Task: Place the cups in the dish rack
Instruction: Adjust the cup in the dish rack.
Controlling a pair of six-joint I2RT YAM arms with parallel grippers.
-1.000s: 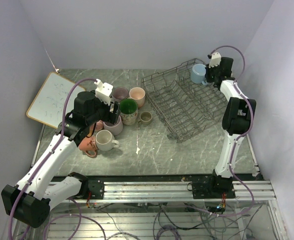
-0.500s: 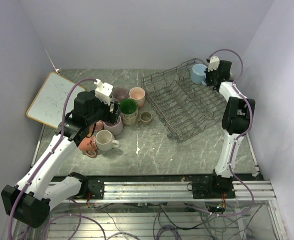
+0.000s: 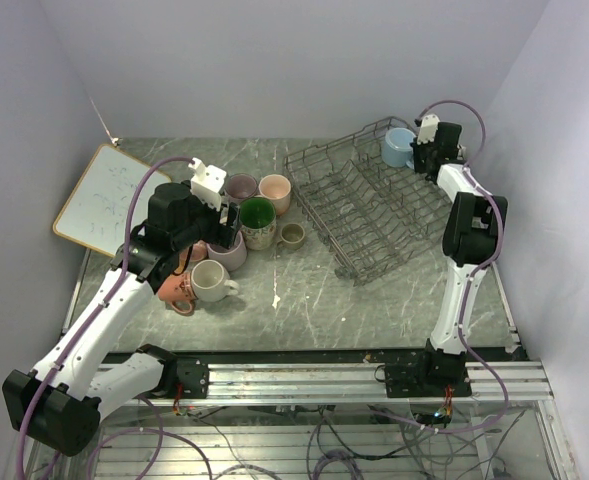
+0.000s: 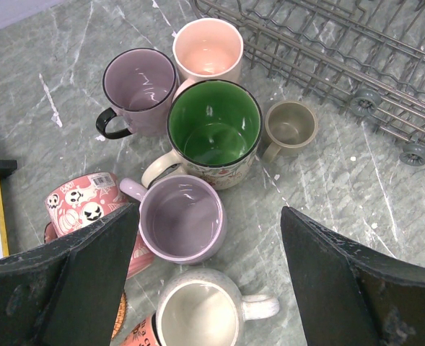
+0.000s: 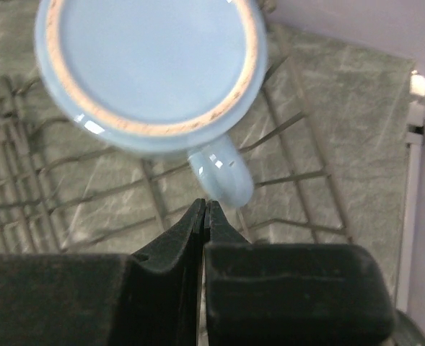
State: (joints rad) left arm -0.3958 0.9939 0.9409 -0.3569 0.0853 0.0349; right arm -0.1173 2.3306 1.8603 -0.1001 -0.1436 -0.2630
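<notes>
Right gripper (image 5: 203,209) pinched closed, empty, looped handle of glossy blue mug (image 5: 151,65) just ahead, wire dish rack (image 3: 364,215) beneath, left gripper (image 4: 206,213) spread wide

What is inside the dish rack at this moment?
One light blue mug, base up, sits in the dish rack's far corner. The right arm covers the wires beside it, so that part stays unseen.

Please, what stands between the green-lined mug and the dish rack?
A small olive-brown cup stands upright between the green-lined mug and the dish rack. The left wrist view shows it most clearly.
</notes>
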